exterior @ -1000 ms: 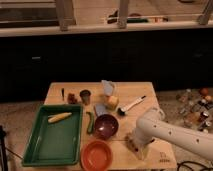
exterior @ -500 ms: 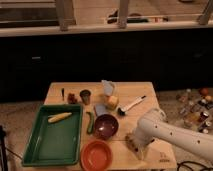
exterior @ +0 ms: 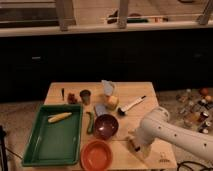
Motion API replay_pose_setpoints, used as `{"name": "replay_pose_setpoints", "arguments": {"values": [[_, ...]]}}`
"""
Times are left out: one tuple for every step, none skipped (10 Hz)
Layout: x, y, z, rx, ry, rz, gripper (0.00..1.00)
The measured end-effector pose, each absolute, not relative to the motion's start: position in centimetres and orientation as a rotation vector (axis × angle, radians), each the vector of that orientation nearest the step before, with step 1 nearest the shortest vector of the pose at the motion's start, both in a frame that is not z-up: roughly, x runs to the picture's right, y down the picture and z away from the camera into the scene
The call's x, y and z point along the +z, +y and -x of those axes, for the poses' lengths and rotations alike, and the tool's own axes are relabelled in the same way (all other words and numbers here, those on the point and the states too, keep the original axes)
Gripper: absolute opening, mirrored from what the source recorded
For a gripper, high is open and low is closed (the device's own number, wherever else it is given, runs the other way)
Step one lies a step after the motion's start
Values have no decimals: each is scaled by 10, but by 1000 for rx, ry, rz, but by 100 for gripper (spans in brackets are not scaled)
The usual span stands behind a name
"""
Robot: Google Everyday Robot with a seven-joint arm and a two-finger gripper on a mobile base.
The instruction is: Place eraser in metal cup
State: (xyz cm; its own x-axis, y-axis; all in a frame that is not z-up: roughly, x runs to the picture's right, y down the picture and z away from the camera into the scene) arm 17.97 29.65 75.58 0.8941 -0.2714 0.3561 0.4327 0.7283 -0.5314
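The end effector (exterior: 134,145) hung over the desk's (exterior: 136,90) near edge, whether open or closed impossible to tell. The cup (exterior: 85,96) stood well apart at ten o'clock.

**Crowded middle, open 2 o'clock corner**

Gripper (exterior: 134,145) at the bench's (exterior: 143,92) 4 o'clock edge. Maroon bowl (exterior: 105,126) and yellow block (exterior: 112,102) stand between it and the metal cup (exterior: 85,95) at 11 o'clock; bare wood lies at 2 o'clock.

A lab-like robot test space — a small light wooden table (exterior: 131,90) bearing a green plastic tray (exterior: 52,142), a white robot arm (exterior: 170,132) whose gripper (exterior: 135,145) hangs over the table's front right.
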Motion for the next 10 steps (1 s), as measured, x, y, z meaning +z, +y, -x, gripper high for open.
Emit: {"name": "replay_pose_setpoints", "arguments": {"values": [[756, 294, -180, -405, -262, 642, 80], [757, 292, -180, -415, -263, 637, 80], [760, 291, -184, -423, -264, 634, 80], [763, 289, -186, -427, -268, 631, 80], [766, 289, -189, -429, -270, 629, 80], [768, 288, -194, -428, -274, 624, 80], [769, 287, -201, -423, -282, 619, 80], [770, 286, -206, -419, -290, 615, 78], [770, 285, -209, -417, -294, 611, 73], [770, 284, -212, -420, -296, 608, 61]]}}
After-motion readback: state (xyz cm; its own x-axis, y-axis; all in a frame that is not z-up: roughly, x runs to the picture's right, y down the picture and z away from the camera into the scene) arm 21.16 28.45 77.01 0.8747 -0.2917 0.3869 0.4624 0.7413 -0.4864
